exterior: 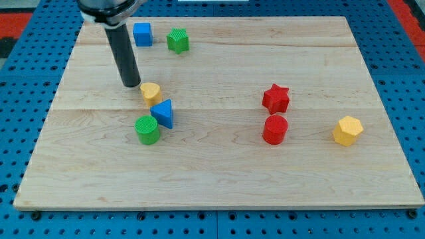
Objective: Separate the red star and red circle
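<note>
Far right of my tip (132, 85), red star (275, 99)

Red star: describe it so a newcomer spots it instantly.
On the wooden board, look right of centre for the two red blocks, one above the other. The red star is the upper one, pointed, just above the round red circle.

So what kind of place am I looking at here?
Probably a robotics lab bench: a wooden board on blue pegboard, small coloured blocks like the red star and red circle, and my tip.
</note>
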Controlling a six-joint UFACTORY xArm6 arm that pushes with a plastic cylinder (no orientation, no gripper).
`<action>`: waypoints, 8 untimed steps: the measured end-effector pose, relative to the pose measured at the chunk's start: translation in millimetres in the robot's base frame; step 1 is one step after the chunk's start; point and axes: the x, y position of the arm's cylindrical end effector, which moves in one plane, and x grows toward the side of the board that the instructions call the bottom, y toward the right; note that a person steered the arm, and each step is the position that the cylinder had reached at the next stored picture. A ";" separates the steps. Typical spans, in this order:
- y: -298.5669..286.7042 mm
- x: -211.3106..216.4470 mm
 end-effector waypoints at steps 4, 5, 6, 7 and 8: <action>268.5 -17.9; 277.7 5.1; 178.0 11.7; 186.8 10.7; 201.4 -18.5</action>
